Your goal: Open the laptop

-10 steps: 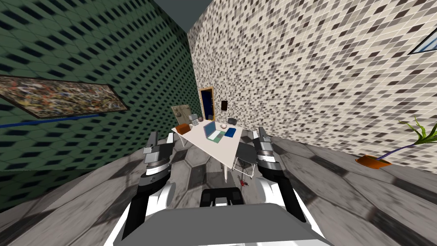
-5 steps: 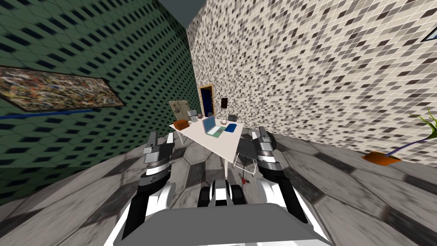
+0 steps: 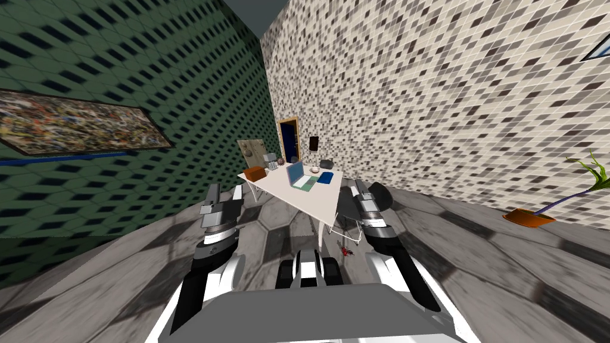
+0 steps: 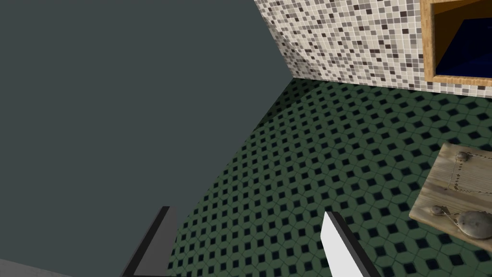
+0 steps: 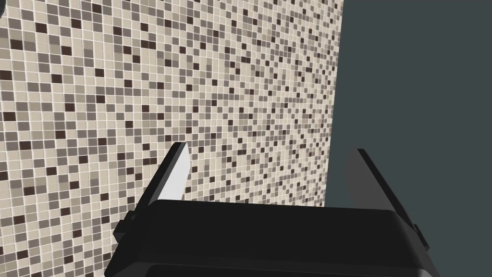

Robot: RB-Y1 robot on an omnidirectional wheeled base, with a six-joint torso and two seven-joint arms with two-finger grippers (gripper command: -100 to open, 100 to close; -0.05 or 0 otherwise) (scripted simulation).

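Note:
The laptop (image 3: pixel 297 175) stands on a white table (image 3: pixel 310 199) some way ahead of me, small in the head view. Its lid is raised, showing a blue screen over a greenish base. Both arms are held up in front of my chest, well short of the table. My left gripper (image 3: pixel 224 195) is open with nothing between its fingers (image 4: pixel 154 240). My right gripper (image 3: pixel 359 189) is open and empty too, its fingers (image 5: pixel 174 174) spread wide.
On the table lie a blue book (image 3: pixel 324 177), a small bowl (image 3: pixel 314 170) and a brown box (image 3: pixel 254 173). A dark chair (image 3: pixel 347 209) stands at the table's right side, with a small red thing (image 3: pixel 346 251) on the floor. A potted plant (image 3: pixel 529 217) stands far right and a doorway (image 3: pixel 289 140) lies beyond the table.
My view has shifted a little as I rolled and turned; the table now sits slightly right of where it was. My right arm has drifted slightly. Both grippers remain open.

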